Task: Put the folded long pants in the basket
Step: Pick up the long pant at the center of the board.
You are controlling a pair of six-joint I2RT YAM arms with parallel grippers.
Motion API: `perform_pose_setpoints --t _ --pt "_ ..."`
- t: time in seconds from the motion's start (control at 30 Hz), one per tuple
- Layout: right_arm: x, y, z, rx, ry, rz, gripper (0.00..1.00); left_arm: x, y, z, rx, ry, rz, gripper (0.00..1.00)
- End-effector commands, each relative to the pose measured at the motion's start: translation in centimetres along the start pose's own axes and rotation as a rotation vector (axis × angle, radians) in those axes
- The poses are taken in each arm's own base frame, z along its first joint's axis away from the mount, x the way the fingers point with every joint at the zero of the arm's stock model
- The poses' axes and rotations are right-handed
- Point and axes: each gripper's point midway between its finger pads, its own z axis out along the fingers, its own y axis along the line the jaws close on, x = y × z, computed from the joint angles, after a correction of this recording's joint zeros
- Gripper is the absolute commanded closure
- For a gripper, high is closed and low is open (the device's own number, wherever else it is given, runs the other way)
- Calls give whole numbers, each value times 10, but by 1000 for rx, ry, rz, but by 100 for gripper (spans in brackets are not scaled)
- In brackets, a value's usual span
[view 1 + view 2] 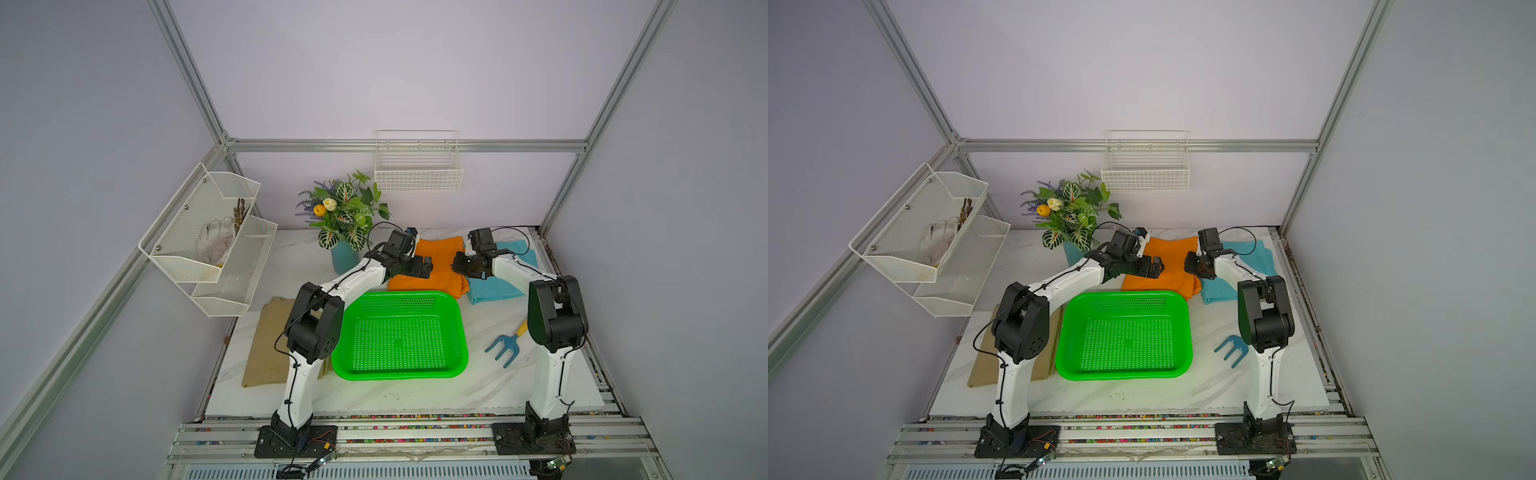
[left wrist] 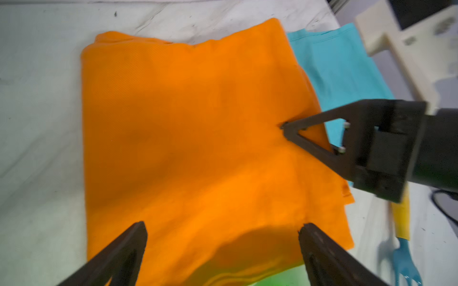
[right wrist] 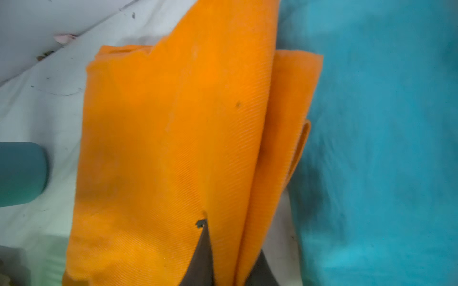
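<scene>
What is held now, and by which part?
Right gripper pinches the folded orange cloth pants by the edge nearest the blue pants; left gripper holds nothing.

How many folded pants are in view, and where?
3: orange pants behind the green basket, gripped at an edge by the right end effector; light blue pants beside them; tan pants left of the basket, partly behind the left arm.

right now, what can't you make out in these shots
- tan pants: both top views, partly hidden by the left arm.
- light blue pants: top views, right arm covers part; right wrist view, blurred and cut off.
- right pincer on orange pants: how many layers it pinches is hidden by cloth.
- rake: top views, handle end behind right arm.
</scene>
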Motion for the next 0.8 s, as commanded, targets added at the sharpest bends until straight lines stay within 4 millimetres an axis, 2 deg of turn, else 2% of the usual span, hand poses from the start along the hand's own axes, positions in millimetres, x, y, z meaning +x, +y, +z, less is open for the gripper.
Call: perform_pose_setpoints --t 0.0,0.17,0.33,0.53,0.77 --pt "-7 -6 -10 37 -21 -34 100 13 29 9 -100 65 19 0" --pt "-5 -12 -9 69 -18 -47 100 27 51 29 -116 124 -29 3" --pt "-1 -26 -13 136 -7 -73 100 29 72 35 -185 119 -39 2" --pt "6 -31 -10 150 15 -82 100 34 86 46 -202 126 -63 2" --pt "8 -31 -7 140 21 -72 100 52 76 69 -81 183 -147 9"
